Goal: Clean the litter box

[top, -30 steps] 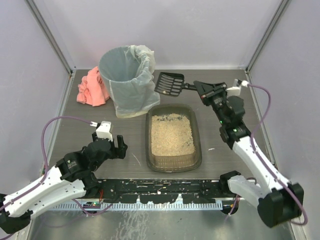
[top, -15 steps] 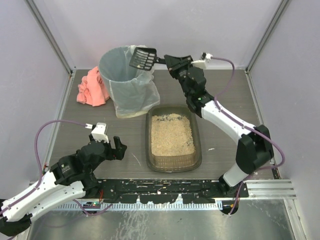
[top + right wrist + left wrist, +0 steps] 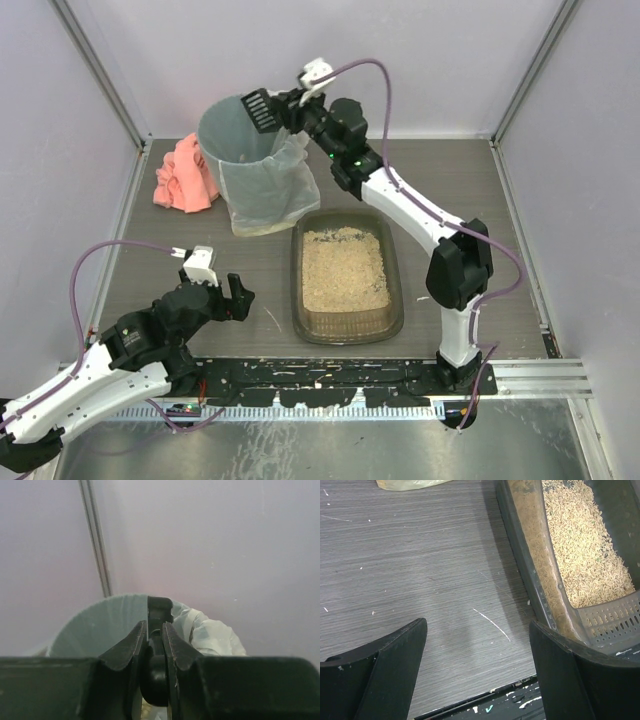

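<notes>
The litter box lies mid-table, a dark shallow tray holding beige litter. My right gripper is raised over the rim of the round grey bin and is shut on the handle of the black slotted scoop, whose head tilts over the bin's mouth. In the right wrist view the scoop stands edge-on between the shut gripper fingers, with the bin beyond. My left gripper hovers low left of the box, open and empty. In its wrist view the gripper frames bare table beside the box wall.
A crumpled pink cloth lies at the back left beside the bin. The bin's clear liner hangs over its right side. Grey walls close in the table on three sides. A black rail runs along the near edge.
My right arm swung the scoop from the back right of the table leftwards and up, and it now tips over the bin. The left arm barely moved.
</notes>
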Action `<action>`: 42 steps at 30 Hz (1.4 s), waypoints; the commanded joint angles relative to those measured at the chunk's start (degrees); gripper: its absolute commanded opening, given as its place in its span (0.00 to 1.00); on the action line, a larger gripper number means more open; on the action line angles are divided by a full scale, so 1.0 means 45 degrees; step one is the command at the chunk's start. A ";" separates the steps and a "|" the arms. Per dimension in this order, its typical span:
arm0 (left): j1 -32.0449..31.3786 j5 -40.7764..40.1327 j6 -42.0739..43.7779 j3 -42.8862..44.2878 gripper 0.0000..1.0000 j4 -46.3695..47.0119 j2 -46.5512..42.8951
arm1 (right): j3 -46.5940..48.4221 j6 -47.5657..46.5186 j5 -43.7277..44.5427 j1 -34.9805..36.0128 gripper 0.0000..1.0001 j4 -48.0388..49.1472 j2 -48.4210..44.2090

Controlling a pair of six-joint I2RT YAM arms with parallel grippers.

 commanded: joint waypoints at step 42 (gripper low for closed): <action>0.0089 -0.2082 -0.1104 0.0656 0.98 -0.0610 -0.0298 | -1.6222 0.9129 0.6331 0.1897 0.11 -0.5644 -1.6162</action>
